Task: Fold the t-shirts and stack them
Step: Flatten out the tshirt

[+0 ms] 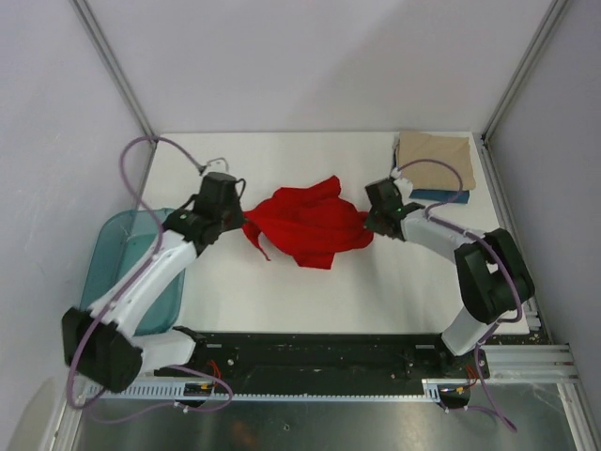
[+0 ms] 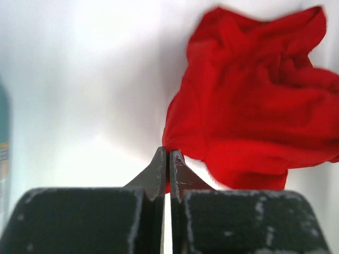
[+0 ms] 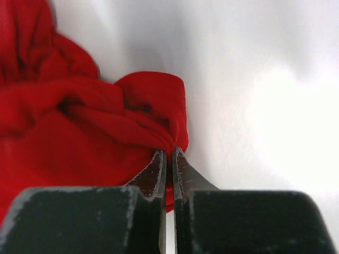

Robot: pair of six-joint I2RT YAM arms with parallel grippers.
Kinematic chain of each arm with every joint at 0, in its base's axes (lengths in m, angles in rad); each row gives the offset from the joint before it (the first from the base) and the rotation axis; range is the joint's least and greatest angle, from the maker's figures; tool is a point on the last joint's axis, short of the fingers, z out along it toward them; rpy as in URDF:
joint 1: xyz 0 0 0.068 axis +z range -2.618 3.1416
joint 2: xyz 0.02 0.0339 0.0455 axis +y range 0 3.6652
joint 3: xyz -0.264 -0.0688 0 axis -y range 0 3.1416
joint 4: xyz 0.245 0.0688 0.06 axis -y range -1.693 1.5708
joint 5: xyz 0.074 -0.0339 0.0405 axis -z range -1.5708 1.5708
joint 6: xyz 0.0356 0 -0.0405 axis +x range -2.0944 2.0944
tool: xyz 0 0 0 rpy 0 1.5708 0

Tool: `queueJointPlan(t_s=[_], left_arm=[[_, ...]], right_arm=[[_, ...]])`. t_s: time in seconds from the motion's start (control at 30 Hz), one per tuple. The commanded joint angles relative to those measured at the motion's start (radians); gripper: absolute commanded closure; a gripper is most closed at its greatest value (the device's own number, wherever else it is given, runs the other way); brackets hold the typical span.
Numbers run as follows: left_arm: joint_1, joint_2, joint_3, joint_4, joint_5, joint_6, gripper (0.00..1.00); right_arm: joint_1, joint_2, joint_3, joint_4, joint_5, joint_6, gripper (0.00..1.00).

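A crumpled red t-shirt (image 1: 308, 225) lies in the middle of the white table. My left gripper (image 1: 242, 225) is shut on its left edge; in the left wrist view the fingertips (image 2: 168, 154) pinch red cloth (image 2: 254, 116). On the shirt's right edge my right gripper (image 1: 368, 222) is shut too, with a fold of the red shirt (image 3: 79, 132) caught between its tips (image 3: 169, 153). A folded tan t-shirt (image 1: 435, 160) rests on a folded dark blue t-shirt (image 1: 439, 195) at the back right corner.
A translucent teal tub (image 1: 127, 263) stands at the table's left edge beside my left arm. White walls with metal posts enclose the table on three sides. A black rail (image 1: 310, 352) runs along the near edge.
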Motion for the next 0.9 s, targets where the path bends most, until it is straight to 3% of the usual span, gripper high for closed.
queueJointPlan(t_s=[0.0,0.2,0.27,0.4,0.57,0.87], left_arm=[[0.03,-0.146,-0.002,-0.102,-0.206,0.053,1.0],[0.057,-0.174,-0.026,-0.126,-0.187,0.065,1.0],[0.058,-0.166,-0.027,-0.126,-0.163,0.059,1.0],[0.058,-0.14,0.001,-0.126,-0.142,0.055,1.0],[0.059,-0.097,0.043,-0.125,-0.132,0.06,1.0],[0.058,-0.061,0.088,-0.124,-0.113,0.063,1.0]], right_arm=[[-0.092,0.02,0.156,-0.008,0.003,-0.149,0.95],[-0.099,0.015,0.275,-0.119,-0.025,-0.193,0.5],[-0.09,-0.023,0.277,-0.169,-0.026,-0.182,0.43],[-0.018,-0.118,0.231,-0.229,0.002,-0.143,0.48],[0.104,-0.191,0.078,-0.136,-0.049,-0.058,0.59],[0.196,-0.048,-0.032,0.066,-0.122,0.005,0.64]])
